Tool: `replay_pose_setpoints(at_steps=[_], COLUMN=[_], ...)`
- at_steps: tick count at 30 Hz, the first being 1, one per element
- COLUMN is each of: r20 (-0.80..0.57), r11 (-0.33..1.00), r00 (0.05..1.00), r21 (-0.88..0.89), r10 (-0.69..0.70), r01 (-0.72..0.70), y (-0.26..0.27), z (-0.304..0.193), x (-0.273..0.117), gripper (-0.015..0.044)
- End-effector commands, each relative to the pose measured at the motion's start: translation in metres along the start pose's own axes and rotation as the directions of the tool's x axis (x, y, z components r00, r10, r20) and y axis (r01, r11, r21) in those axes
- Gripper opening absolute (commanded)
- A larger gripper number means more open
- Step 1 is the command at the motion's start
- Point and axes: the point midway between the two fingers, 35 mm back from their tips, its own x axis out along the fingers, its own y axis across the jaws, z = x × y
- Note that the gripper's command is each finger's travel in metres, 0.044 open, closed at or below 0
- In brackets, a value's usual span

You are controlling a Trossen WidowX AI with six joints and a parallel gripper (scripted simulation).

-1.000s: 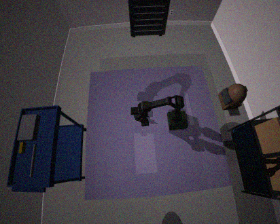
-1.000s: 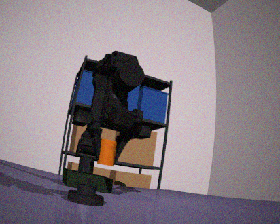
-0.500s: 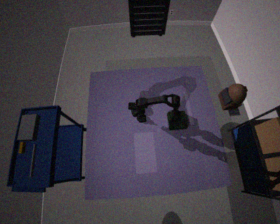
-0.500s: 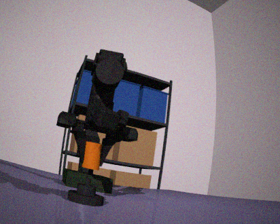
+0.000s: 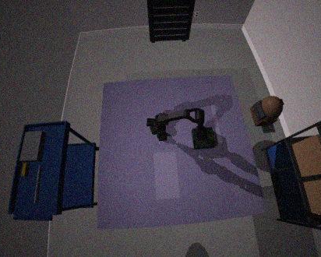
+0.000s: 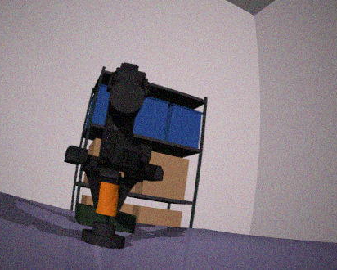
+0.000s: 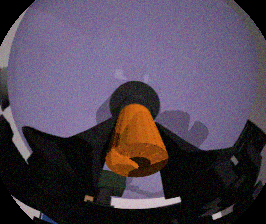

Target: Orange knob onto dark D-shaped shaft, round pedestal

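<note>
Exterior view: I can make out no lettering or brand on anything. My gripper (image 6: 108, 204) (image 7: 134, 123) points down at the end of my dark, bent arm (image 6: 123, 123) (image 5: 174, 116), its fingers clamped on the sides of the orange knob (image 6: 109, 199) (image 7: 138, 137). The knob stands roughly upright between my fingertips, above the round dark pedestal (image 6: 103, 238) (image 7: 134, 95), with a dark gap between the knob and the pedestal's wide base. Beneath me spreads a purple mat (image 5: 125, 202) (image 6: 193, 254) (image 7: 74, 65). Behind me stands a dark shelf rack (image 6: 197, 176) with blue bins (image 6: 184, 126) above tan boxes (image 6: 168, 176), before a pale wall (image 6: 230, 143).
</note>
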Motion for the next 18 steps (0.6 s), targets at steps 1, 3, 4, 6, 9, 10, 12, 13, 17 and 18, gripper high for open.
replay_pose_setpoints(at_steps=[1, 3, 4, 6, 9, 10, 12, 13, 17, 18], r20=[0.003, 0.003, 0.003, 0.003, 0.003, 0.003, 0.003, 0.003, 0.003, 0.003], r11=[1.000, 1.000, 1.000, 1.000, 1.000, 1.000, 1.000, 1.000, 1.000, 1.000], r00=[1.000, 1.000, 1.000, 1.000, 1.000, 1.000, 1.000, 1.000, 1.000, 1.000], r21=[-0.001, 0.000, 0.000, 0.000, 0.000, 0.000, 0.000, 0.000, 0.000, 0.000], r10=[-0.003, -0.003, -0.003, -0.003, -0.003, -0.003, -0.003, -0.003, -0.003, -0.003], r01=[0.003, 0.003, 0.003, 0.003, 0.003, 0.003, 0.003, 0.003, 0.003, 0.003], y=[-0.0008, -0.0013, -0.0014, -0.0015, -0.0015, -0.0015, -0.0015, -0.0015, -0.0013, -0.0011], z=[0.0004, 0.0009, 0.0008, 0.0010, 0.0015, 0.0016, 0.0017, 0.0017, 0.0016, 0.0013], x=[-0.0007, -0.0018, -0.0017, -0.0017, 0.0014, 0.0016, 0.0015, 0.0015, 0.0005, -0.0009], gripper=[0.0000, 0.0000, 0.0000, 0.0000, 0.0000, 0.0000, 0.0000, 0.0000, 0.0000, 0.0000])
